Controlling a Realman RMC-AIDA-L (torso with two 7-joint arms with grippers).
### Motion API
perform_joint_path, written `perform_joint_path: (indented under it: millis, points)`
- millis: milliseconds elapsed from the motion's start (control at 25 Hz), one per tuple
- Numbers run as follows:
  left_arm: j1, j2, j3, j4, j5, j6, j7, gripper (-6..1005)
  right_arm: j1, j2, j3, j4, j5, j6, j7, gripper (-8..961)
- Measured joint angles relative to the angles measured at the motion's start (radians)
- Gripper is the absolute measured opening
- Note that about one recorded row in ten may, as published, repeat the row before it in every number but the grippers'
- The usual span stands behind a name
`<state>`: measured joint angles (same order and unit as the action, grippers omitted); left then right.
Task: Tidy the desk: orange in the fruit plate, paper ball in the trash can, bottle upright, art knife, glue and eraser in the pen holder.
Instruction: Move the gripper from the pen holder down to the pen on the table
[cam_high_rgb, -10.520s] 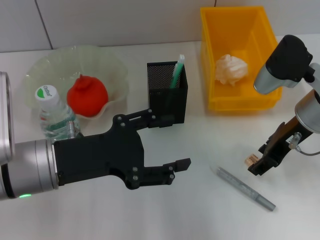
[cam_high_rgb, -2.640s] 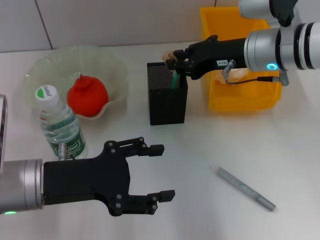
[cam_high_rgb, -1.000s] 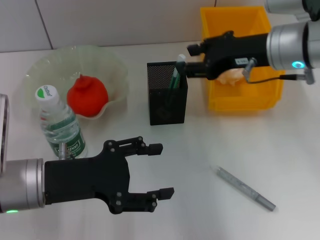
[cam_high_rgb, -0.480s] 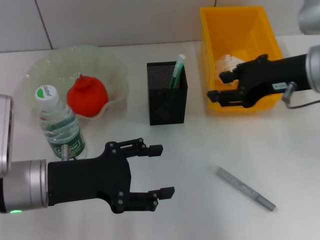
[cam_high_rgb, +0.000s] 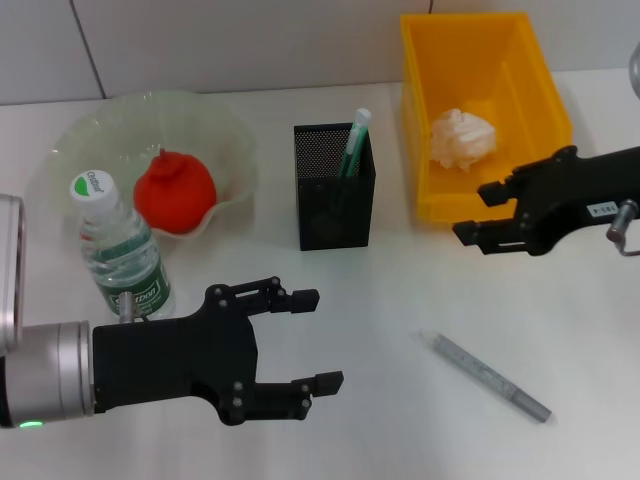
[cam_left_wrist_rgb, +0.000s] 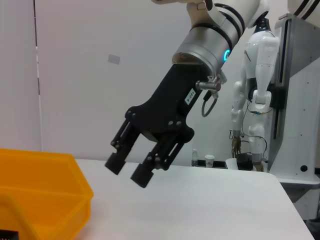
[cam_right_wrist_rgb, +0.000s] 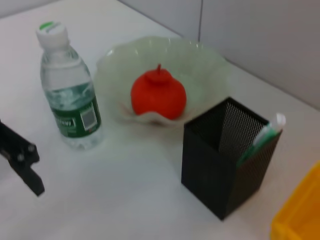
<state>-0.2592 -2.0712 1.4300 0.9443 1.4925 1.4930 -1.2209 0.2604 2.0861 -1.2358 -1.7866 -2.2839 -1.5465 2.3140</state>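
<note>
The art knife (cam_high_rgb: 490, 376), a slim grey metallic stick, is lying flat on the white desk (cam_high_rgb: 400, 300) in the lower right of the head view, its long axis running diagonally from upper left to lower right. The bottle (cam_high_rgb: 118, 250), clear ribbed plastic with a green label and white cap, is standing upright at centre left, its long axis vertical, just in front of the fruit plate (cam_high_rgb: 90, 140).

That plate, a translucent pale-green glass dish with a ruffled rim, is sitting in the upper left and is holding the orange (cam_high_rgb: 175, 193), a round red-orange fruit with a small stem nub pointing up. The pen holder (cam_high_rgb: 335, 205), a square black metal mesh cup, is standing upright at upper centre; a green-and-white glue stick (cam_high_rgb: 353, 142) is leaning inside it, tip pointing up and to the right. The eraser cannot be made out.

The trash can (cam_high_rgb: 440, 100), a bright yellow rectangular plastic bin, is occupying the upper right, with the crumpled white paper ball (cam_high_rgb: 462, 137) resting on its floor.

The right gripper (cam_high_rgb: 478, 213) is hovering at centre right, just in front of the bin's near wall, fingers parted and pointing left, gripping nothing. The left gripper (cam_high_rgb: 312, 338) is hovering over the desk at lower left, fingers spread wide and pointing right, gripping nothing.
</note>
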Motion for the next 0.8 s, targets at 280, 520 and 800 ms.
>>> perform_joint_path:
  millis: [280,520,800]
  points:
    - [0.0,0.002,0.0,-0.002,0.0,0.001,0.0,800,0.025,-0.004,-0.008,-0.025,-0.03,-0.102,0.087,525]
    - [0.001,0.002,0.0,-0.003,0.0,0.001,0.001,800,0.03,-0.004,-0.014,-0.026,-0.043,-0.142,0.142,525]
    - [0.004,0.003,0.0,-0.004,0.001,0.003,0.005,800,0.016,0.001,-0.063,0.002,-0.107,-0.137,0.154,524]
